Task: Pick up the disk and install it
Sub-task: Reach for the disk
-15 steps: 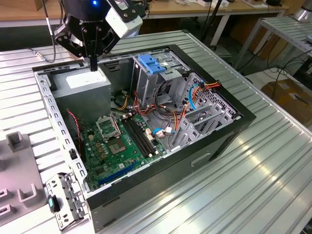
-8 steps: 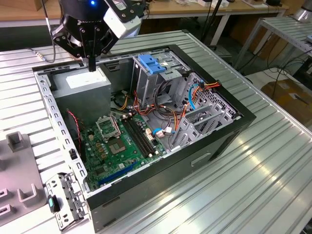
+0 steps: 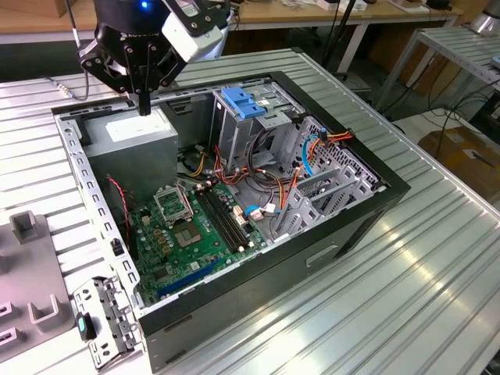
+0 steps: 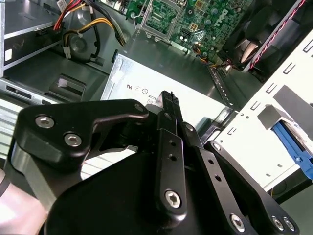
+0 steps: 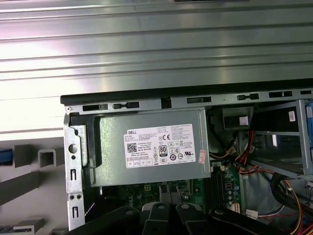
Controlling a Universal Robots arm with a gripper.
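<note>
Gripper: the gripper [image 3: 144, 108] hung tips-down just above the power supply [image 3: 133, 129], in the far corner of the open computer case [image 3: 351, 223] on the exterior view's left.
Jaws: closed on nothing; in the second wrist view the fingers [image 4: 168, 105] met in a single black stack.
Disk: the disk [image 4: 293, 147] showed as a strip of bright blue rail in the second wrist view. It lay outside the case, beyond the perforated side wall, and by my reading on the grey fixture [image 3: 39, 273] that sat on the slatted table [image 3: 437, 273].
Bearing: from the jaws the disk lay toward the exterior view's left, across the case wall. It was well apart from the jaws and not beneath them.
Long axis: too little of the disk showed to tell.
Drive cage: the metal drive cage [image 3: 234, 144] with its blue latch [image 3: 242, 103] stood on the exterior view's right of the gripper, the opposite side from the disk.
Progress: judged not yet picked up.
</note>
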